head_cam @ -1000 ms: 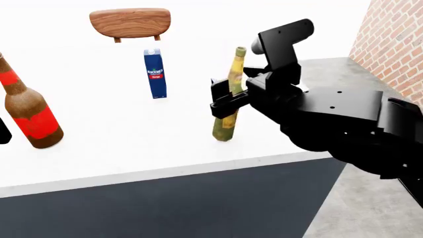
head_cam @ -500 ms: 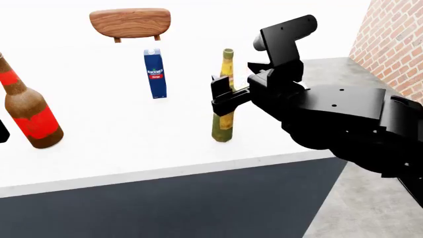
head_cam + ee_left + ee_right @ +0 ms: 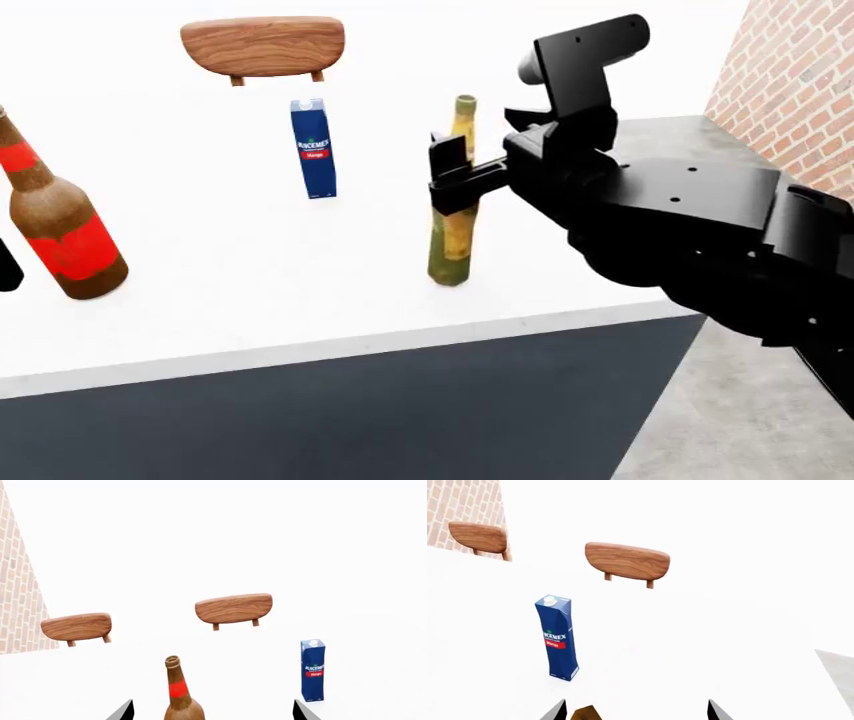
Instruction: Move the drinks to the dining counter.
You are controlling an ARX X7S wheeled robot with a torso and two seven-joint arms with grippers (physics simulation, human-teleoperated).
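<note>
Three drinks stand on the white dining counter (image 3: 240, 290). The tall brown bottle (image 3: 60, 230) with red labels is at the left. The blue Mango carton (image 3: 314, 148) stands further back, and the slim olive-green bottle (image 3: 454, 205) is upright near the front edge. My right gripper (image 3: 461, 172) is open around the green bottle's upper half. In the right wrist view the bottle top (image 3: 586, 713) sits close to one fingertip (image 3: 558, 711). My left gripper (image 3: 212, 712) is open, and the brown bottle (image 3: 179, 695) stands beyond its jaws, apart from both.
A round wooden stool (image 3: 263, 45) is at the counter's far side, and a second stool (image 3: 75, 627) shows in the left wrist view. A brick wall (image 3: 787, 70) rises at the right. The counter's dark base (image 3: 400, 410) drops to grey floor (image 3: 721, 420).
The green bottle was tilted in my right gripper and now stands upright on the counter. The right gripper has lifted slightly. The other drinks have not moved.
</note>
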